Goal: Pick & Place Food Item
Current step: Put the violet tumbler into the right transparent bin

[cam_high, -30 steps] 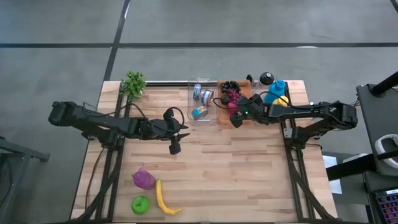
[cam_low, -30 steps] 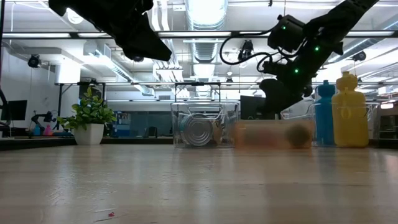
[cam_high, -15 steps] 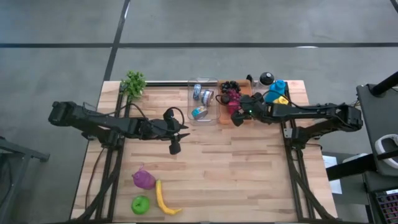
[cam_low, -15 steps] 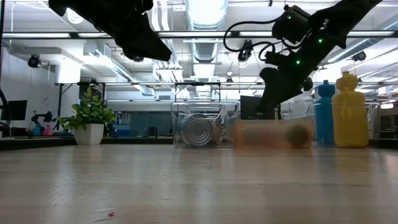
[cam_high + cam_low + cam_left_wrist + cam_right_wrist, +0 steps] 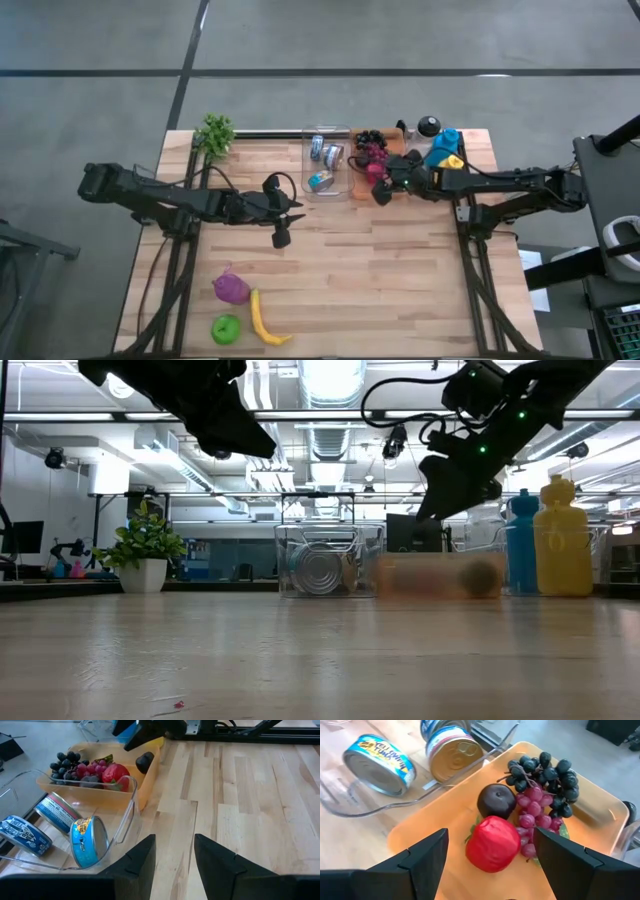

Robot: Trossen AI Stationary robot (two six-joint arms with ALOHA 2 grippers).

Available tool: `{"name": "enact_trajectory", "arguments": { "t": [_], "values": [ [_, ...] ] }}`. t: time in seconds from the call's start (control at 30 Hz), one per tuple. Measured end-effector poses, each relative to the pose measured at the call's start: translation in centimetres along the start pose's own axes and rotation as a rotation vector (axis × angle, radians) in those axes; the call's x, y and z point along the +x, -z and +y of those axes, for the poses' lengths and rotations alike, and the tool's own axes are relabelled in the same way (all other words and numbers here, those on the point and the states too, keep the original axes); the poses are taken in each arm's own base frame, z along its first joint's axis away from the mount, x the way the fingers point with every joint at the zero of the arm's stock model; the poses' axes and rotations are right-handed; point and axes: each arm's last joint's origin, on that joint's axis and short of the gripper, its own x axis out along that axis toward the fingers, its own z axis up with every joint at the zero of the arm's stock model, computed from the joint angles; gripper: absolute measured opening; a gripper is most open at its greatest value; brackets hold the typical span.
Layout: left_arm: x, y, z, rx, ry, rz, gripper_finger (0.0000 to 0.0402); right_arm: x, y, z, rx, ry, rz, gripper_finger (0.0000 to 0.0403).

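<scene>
The table (image 5: pixel 400 270) is made of pale wood planks and stands on a grey floor. On its left back corner there is a small plant (image 5: pixel 215 134) in a white pot. Near the front left edge lie a purple fruit (image 5: pixel 231 288), a green apple (image 5: pixel 226 329) and a banana (image 5: pixel 262 319), close together.

The left gripper (image 5: pixel 282 238) hangs above the bare middle of the table, and its fingers (image 5: pixel 141 858) are spread apart with nothing between them.

At the back middle stands a clear bin (image 5: pixel 326 162) with tuna cans (image 5: pixel 379 765). Just beside it, on the right, is an orange tray (image 5: pixel 605 802) with food. In the tray lie a red strawberry (image 5: pixel 492 844), a dark plum (image 5: pixel 496 801) touching it, and purple and black grapes (image 5: pixel 542 785).

The right gripper (image 5: pixel 378 189) is held above the tray, over the strawberry, with its fingers (image 5: pixel 417 857) wide apart and empty.

To the right of the tray stand a blue bottle (image 5: pixel 520 542) and a yellow bottle (image 5: pixel 562 537).

In the low view, the room behind shows ceiling lights, pipes and desks with monitors.
</scene>
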Motion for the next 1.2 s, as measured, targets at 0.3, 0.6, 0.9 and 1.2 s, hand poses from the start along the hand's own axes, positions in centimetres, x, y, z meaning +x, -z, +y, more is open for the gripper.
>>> {"name": "enact_trajectory", "arguments": {
  "t": [0.3,0.6,0.9,1.2],
  "values": [
    [0.0,0.0,0.0,0.000,0.000,0.000,0.0136,-0.5,-0.1,0.9,-0.023,-0.039,-0.033,0.0257],
    [0.0,0.0,0.0,0.000,0.000,0.000,0.0136,-0.9,0.1,1.7,-0.043,-0.077,-0.046,0.0237],
    [0.0,0.0,0.0,0.000,0.000,0.000,0.0136,-1.4,0.3,2.5,-0.065,-0.111,-0.052,0.0233],
    [0.0,0.0,0.0,0.000,0.000,0.000,0.0136,-2.0,0.3,3.6,-0.097,-0.164,-0.095,0.0228]
  ]
}}
